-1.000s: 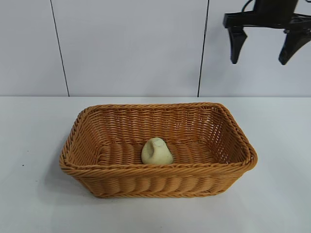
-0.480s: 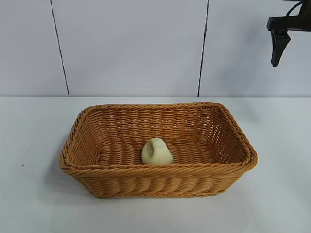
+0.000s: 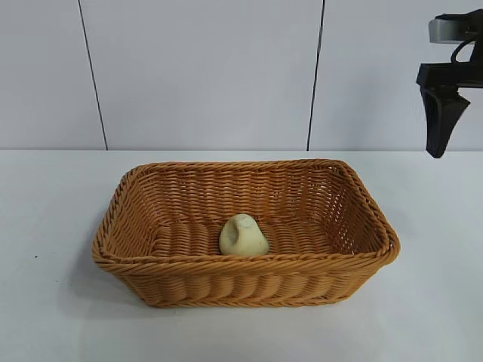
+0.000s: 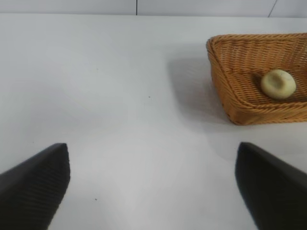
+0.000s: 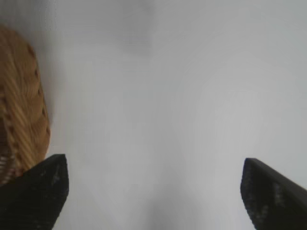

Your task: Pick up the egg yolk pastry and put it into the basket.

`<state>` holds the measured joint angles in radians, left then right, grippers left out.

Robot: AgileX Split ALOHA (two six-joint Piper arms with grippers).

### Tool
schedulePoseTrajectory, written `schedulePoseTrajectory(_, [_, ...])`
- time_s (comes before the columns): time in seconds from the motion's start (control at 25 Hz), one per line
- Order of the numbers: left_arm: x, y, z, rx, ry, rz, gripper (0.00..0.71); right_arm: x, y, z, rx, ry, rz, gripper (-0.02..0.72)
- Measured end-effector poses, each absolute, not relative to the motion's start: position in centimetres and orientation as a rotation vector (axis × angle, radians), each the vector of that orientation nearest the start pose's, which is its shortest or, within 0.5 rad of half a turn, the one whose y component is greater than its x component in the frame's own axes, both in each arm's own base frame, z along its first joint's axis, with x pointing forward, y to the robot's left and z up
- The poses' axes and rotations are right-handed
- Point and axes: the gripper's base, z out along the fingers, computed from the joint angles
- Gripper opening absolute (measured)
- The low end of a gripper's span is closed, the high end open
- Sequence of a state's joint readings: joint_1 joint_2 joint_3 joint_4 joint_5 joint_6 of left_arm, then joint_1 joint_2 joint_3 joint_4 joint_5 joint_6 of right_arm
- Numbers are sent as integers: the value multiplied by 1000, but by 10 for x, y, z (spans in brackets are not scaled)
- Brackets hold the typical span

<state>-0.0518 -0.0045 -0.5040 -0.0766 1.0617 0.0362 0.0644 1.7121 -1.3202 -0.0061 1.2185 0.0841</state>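
Observation:
The egg yolk pastry point(image 3: 243, 236), a pale cream dome, lies inside the orange-tan wicker basket point(image 3: 249, 261) near its front wall, touched by no gripper. In the left wrist view the pastry point(image 4: 278, 84) rests in the basket point(image 4: 222, 72), far from my left gripper point(image 4: 153, 187), which is open over bare table. My right gripper point(image 5: 156, 191) is open and empty, high up beside the basket's right end point(image 5: 24, 120). Only one of its fingers point(image 3: 440, 124) shows at the exterior view's right edge.
The basket stands mid-table on a white tabletop point(image 3: 53, 317), with a pale panelled wall point(image 3: 204, 75) behind. Bare table lies to the left, right and front of the basket.
My right gripper has swung further right, partly out of the exterior view, and dropped a little lower. The pastry and basket have not moved.

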Motion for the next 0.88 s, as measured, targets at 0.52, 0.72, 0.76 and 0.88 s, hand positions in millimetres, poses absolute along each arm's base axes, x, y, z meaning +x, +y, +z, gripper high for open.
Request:
schedulePoseTrajectory(0.52, [-7,-6,278,94,2034,-101,687,144,26,255,-73,2867,74,675])
schedulePoseTrajectory(0.72, [-7,-6,278,94,2034,-101,687,99,18,260,-126,2593,106,675])
schedulePoseTrajectory(0.76, [-7,-6,278,94,2034,-101,687,92,17,264,-146,2532,107,674])
schedulePoseTrajectory(0.88, [-7,-6,278,94,2034,-101,687,74,14,275,-218,2397,91,674])
